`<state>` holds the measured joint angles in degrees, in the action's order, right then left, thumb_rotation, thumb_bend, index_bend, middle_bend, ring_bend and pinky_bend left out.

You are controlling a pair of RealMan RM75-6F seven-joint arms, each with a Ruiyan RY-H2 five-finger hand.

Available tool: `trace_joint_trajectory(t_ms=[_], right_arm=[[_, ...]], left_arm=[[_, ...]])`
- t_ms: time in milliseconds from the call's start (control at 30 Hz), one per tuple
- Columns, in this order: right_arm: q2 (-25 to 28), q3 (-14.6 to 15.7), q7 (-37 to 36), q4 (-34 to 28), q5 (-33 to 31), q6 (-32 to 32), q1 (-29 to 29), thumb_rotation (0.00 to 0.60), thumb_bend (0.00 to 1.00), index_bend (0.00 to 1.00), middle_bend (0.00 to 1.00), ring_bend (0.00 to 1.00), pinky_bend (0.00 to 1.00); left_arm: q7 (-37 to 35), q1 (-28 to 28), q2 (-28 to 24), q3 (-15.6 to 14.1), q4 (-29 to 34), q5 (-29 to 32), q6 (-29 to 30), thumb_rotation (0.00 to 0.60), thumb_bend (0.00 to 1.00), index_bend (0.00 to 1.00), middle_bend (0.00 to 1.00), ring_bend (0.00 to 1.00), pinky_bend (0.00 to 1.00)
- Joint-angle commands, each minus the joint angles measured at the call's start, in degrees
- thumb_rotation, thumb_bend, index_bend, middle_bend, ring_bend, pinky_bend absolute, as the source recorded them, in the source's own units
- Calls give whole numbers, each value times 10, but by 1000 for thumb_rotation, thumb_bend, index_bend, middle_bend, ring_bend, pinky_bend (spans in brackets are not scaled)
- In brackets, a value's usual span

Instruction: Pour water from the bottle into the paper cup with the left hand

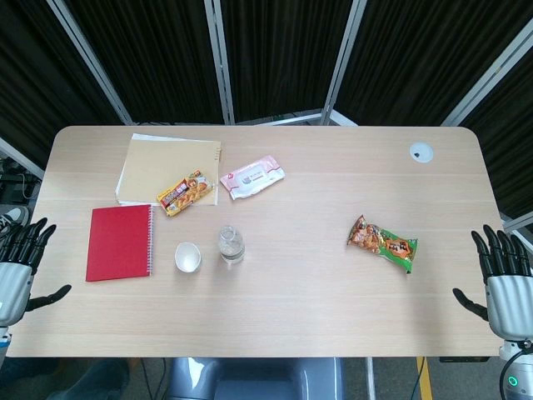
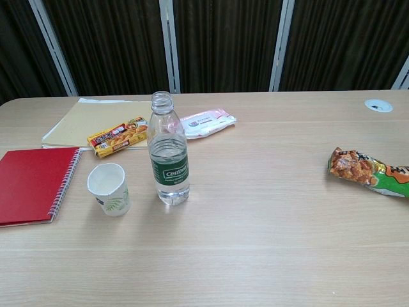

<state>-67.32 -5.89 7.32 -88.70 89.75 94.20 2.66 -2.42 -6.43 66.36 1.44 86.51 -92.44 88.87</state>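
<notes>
Bottle (image 2: 169, 150) upright beside paper cup (image 2: 109, 188), uncapped, well right of the nearer, empty, spread-fingered left robot hand (image 1: 18, 262).

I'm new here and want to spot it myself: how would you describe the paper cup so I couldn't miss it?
Start at the red spiral notebook near the table's left edge. Just to its right stands the paper cup, with the clear water bottle on its other side. It is small, white and open-topped with a green leaf print, much shorter than the bottle, and upright where the snack packets lie flat.
</notes>
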Motion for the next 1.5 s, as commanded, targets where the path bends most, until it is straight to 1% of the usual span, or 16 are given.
trace_joint_trajectory(t_ms=[33, 167, 300, 333, 433, 500, 567, 633, 733, 800, 900, 967, 1100, 1233, 1333, 1500], right_arm=[[3, 1, -4, -3, -2, -3, -1, 600, 0, 0, 0, 0, 0], [6, 2, -7, -5, -3, -5, -2, 600, 0, 0, 0, 0, 0], [6, 3, -7, -7, -4, -10, 0, 600, 0, 0, 0, 0, 0], [6, 2, -6, -7, -5, -12, 0, 600, 0, 0, 0, 0, 0], [4, -1, -3, -10, -14, -23, 5, 600, 0, 0, 0, 0, 0], [3, -3, 4, -11, -21, -31, 8, 600, 0, 0, 0, 0, 0], [1, -4, 13, -10, -28, -39, 11, 600, 0, 0, 0, 0, 0], [-2, -6, 20, -8, -38, -49, 14, 600, 0, 0, 0, 0, 0], [-5, -10, 28, -4, -54, -61, 17, 600, 0, 0, 0, 0, 0], [-7, -14, 33, -1, -63, -67, 19, 600, 0, 0, 0, 0, 0], [-12, -20, 40, 6, -80, -76, 23, 600, 0, 0, 0, 0, 0], [-14, -22, 43, 10, -88, -82, 25, 600, 0, 0, 0, 0, 0], [-21, -27, 53, 22, -104, -93, 30, 600, 0, 0, 0, 0, 0], [-25, -31, 58, 31, -119, -99, 31, 600, 0, 0, 0, 0, 0], [-26, -34, 58, 35, -128, -102, 31, 600, 0, 0, 0, 0, 0], [-28, -35, 59, 42, -136, -107, 33, 600, 0, 0, 0, 0, 0]], left_arm=[[6, 0, 2, -1, 2, 0, -1, 600, 0, 0, 0, 0, 0], [-4, -1, 3, -2, 2, -1, -3, 600, 0, 0, 0, 0, 0], [-35, -11, 10, -2, -11, -4, -14, 600, 0, 0, 0, 0, 0], [-50, -17, 13, 0, -14, -6, -19, 600, 0, 0, 0, 0, 0], [-143, -55, 45, 18, -37, -6, -51, 600, 0, 0, 0, 0, 0], [-185, -76, 64, 25, -48, -3, -72, 600, 0, 0, 0, 0, 0], [-208, -100, 82, 31, -51, 4, -108, 600, 0, 0, 0, 0, 0], [-225, -137, 108, 41, -52, 24, -170, 600, 0, 0, 0, 0, 0], [-238, -173, 137, 52, -64, 48, -231, 600, 0, 0, 0, 0, 0], [-248, -195, 158, 58, -81, 61, -268, 600, 0, 0, 0, 0, 0], [-264, -226, 193, 65, -121, 71, -306, 600, 0, 0, 0, 0, 0], [-283, -240, 211, 69, -141, 72, -319, 600, 0, 0, 0, 0, 0], [-361, -271, 242, 69, -178, 63, -349, 600, 0, 0, 0, 0, 0], [-410, -293, 262, 67, -208, 51, -359, 600, 0, 0, 0, 0, 0], [-441, -306, 274, 64, -227, 42, -362, 600, 0, 0, 0, 0, 0], [-466, -332, 301, 53, -260, 30, -373, 600, 0, 0, 0, 0, 0]])
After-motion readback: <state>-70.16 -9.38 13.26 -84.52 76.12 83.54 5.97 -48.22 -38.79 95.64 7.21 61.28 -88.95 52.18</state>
